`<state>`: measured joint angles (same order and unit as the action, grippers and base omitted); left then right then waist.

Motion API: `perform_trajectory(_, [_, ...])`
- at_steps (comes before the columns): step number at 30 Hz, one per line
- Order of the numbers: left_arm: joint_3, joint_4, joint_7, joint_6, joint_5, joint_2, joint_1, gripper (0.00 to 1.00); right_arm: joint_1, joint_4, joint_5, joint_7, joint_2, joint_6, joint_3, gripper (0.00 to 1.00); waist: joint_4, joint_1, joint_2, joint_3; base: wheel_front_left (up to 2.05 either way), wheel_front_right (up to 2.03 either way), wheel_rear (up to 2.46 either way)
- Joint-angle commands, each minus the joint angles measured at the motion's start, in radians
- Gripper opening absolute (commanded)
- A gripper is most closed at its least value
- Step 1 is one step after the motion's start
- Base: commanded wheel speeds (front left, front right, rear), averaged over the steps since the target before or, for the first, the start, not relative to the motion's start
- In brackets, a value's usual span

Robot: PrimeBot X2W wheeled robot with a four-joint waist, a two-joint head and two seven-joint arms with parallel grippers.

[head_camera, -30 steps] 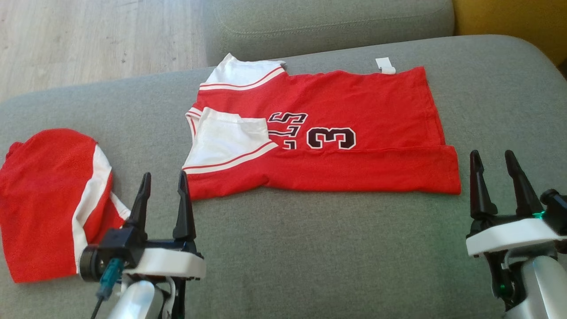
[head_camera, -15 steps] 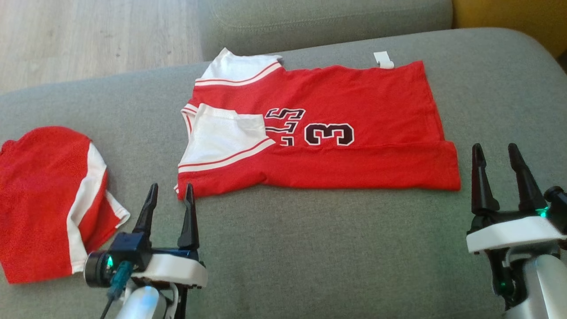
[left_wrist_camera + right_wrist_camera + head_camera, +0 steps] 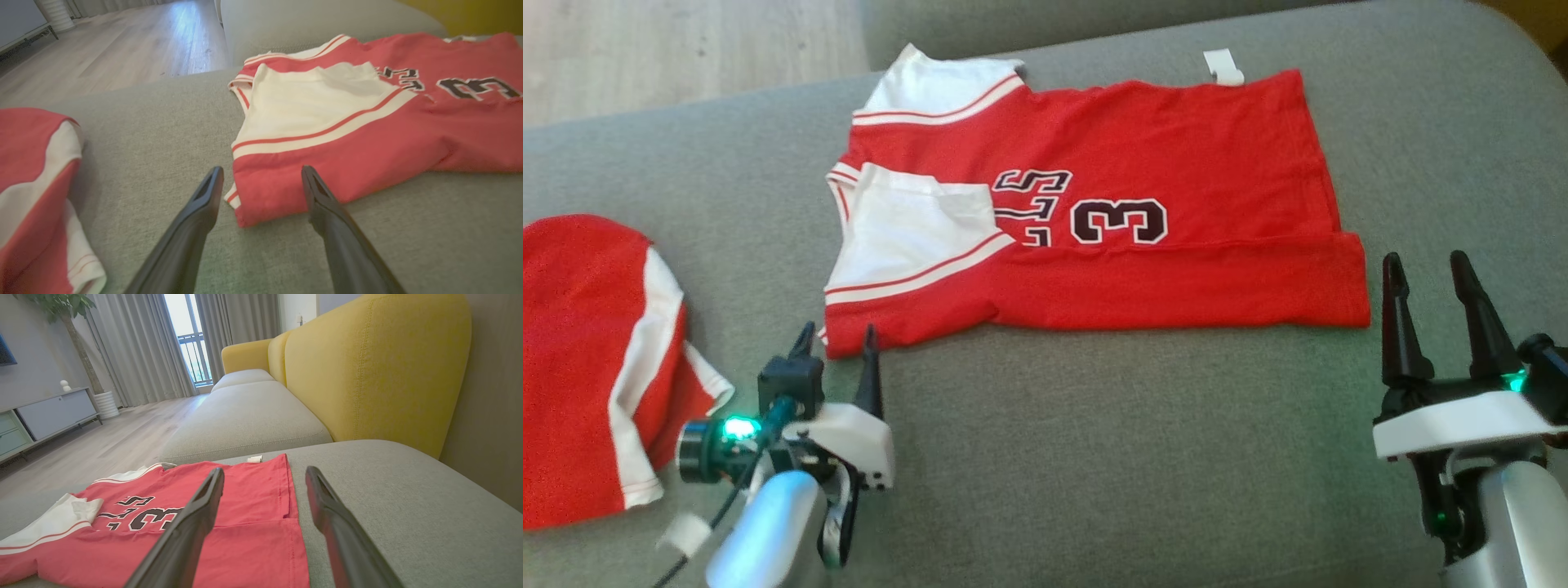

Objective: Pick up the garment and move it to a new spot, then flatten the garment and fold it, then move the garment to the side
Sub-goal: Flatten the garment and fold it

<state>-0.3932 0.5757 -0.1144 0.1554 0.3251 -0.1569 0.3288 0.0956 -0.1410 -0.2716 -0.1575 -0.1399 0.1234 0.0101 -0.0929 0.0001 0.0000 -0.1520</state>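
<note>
Grey sofa seat point(image 3: 253, 412), yellow backrest point(image 3: 367, 367), wood floor point(image 3: 114, 441), curtained window point(image 3: 186, 339).

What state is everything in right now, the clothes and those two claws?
red jersey, lying flat on the sofa cushion, near edge folded over.
second red garment, bunched up at the left.
left gripper, open, straddling the jersey's near corner, nothing held.
right gripper, open, empty, beside the jersey's hem.

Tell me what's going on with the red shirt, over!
Left gripper open at jersey corner. Right gripper open, empty. Jersey flat on cushion. Other red garment lies apart, left.
</note>
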Motion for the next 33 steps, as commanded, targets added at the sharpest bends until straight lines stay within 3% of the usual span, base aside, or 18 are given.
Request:
perform_trajectory(1, [0.025,0.014,0.027,0.016,-0.016,-0.025,0.067,1.0,0.042,0.04,0.006,0.002,-0.003,0.007,-0.025,1.0,-0.016,-0.0001,0.0,-0.019,0.0,0.0,0.0])
perform_trajectory(7, [0.014,0.118,0.097,0.03,-0.03,-0.039,0.135,1.0,0.054,0.041,0.006,-0.005,0.002,0.007,-0.03,1.0,-0.038,-0.0001,0.0,-0.053,0.0,0.0,0.0])
perform_trajectory(12, [-0.008,0.18,0.159,0.004,-0.024,-0.038,0.154,0.98,0.057,0.034,0.007,-0.012,0.004,0.007,-0.025,1.0,-0.042,-0.0001,0.0,-0.06,0.0,0.0,0.0])
perform_trajectory(13, [-0.013,0.187,0.169,-0.005,-0.021,-0.035,0.155,0.4,0.057,0.032,0.007,-0.012,0.004,0.007,-0.023,1.0,-0.041,-0.0001,0.0,-0.06,0.0,0.0,0.0])
perform_trajectory(14, [-0.015,0.189,0.171,-0.011,-0.018,-0.033,0.156,0.0,0.058,0.03,0.007,-0.012,0.004,0.007,-0.022,1.0,-0.04,-0.0001,0.0,-0.06,0.0,0.0,0.0])
perform_trajectory(23, [-0.016,0.085,-0.014,-0.015,-0.021,-0.018,0.165,0.0,0.105,-0.041,0.068,0.066,0.041,0.007,0.022,1.0,-0.007,-0.0001,0.0,-0.051,0.0,0.0,0.0])
perform_trajectory(33, [-0.047,-0.03,-0.064,-0.014,-0.043,-0.018,0.164,0.0,0.207,-0.232,0.162,0.206,0.088,0.007,0.142,1.0,0.04,-0.0001,0.0,-0.064,0.0,0.0,0.0])
